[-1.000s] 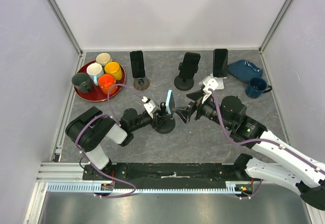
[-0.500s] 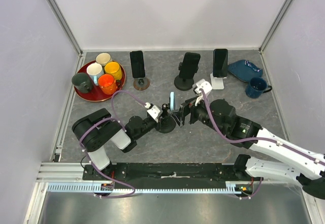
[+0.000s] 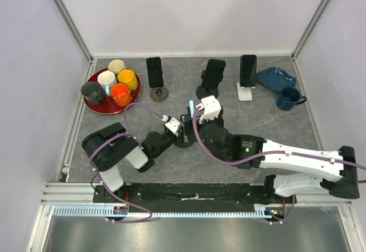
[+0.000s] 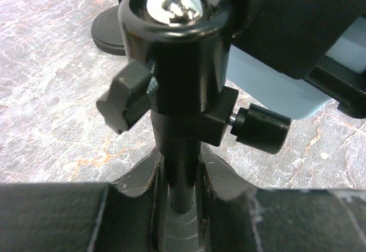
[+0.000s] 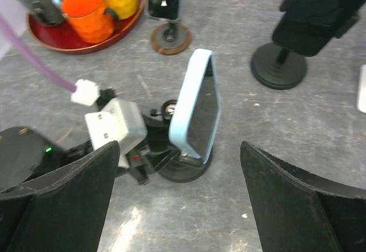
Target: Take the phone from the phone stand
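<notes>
At the left end effector [image 4: 180, 169], you see both fingers [image 4: 132, 190] shut on the thin post of the black phone stand [image 4: 174, 63], just below its ball-head collar and locking knobs. Behind that collar, the phone [image 5: 194, 106] in its light-blue case sits in the stand's clamp, upright and seen at an angle from the right wrist. The right end effector [image 5: 178, 152] is spread wide: one finger lies to each side of the phone, and neither touches the case.

From above, note that the two arms meet at the stand near the middle of the grey marbled worktop [image 3: 274, 120]. The left arm reaches in low from the left, and the right wrist is poised over the phone.

Farther back, three more phones are held along the far edge: one on a brown-disc stand [image 5: 170, 39], one on a black pedestal stand [image 5: 280, 72] and one on a white stand [image 3: 245, 92]. A red tray [image 3: 106, 109] of mugs sits at the far left. A blue cap [image 3: 275, 78] and a dark blue mug [image 3: 289, 98] sit at the far right.
</notes>
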You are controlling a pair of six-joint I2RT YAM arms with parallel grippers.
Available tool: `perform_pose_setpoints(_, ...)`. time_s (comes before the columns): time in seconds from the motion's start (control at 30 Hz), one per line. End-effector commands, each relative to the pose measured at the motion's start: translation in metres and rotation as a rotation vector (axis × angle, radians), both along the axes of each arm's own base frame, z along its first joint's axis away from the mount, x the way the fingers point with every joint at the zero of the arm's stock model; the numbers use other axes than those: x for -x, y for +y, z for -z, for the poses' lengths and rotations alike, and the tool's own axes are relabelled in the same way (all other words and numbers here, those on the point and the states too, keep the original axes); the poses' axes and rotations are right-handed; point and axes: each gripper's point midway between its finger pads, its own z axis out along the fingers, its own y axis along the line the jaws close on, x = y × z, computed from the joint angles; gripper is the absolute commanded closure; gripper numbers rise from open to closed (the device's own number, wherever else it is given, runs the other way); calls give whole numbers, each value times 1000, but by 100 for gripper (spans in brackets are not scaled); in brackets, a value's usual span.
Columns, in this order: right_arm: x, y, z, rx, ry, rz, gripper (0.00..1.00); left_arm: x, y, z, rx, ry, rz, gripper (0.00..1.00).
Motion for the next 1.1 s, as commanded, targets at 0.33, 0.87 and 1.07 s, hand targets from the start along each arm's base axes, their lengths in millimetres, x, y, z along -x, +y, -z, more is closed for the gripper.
perform_pose_setpoints(0.33, -43, 6, -7, 5, -120, 199, 35, -18, 22, 7, -84, -55, -124, 98)
perform_pose_setpoints(0.87, -69, 18, 33, 41, -68, 194, 52, -18, 22, 8, -88, -52, -127, 98)
perform_pose_setpoints(1.07, -72, 14, 41, 55, -60, 201, 60, -20, 24, 7, -86, -52, -138, 98)
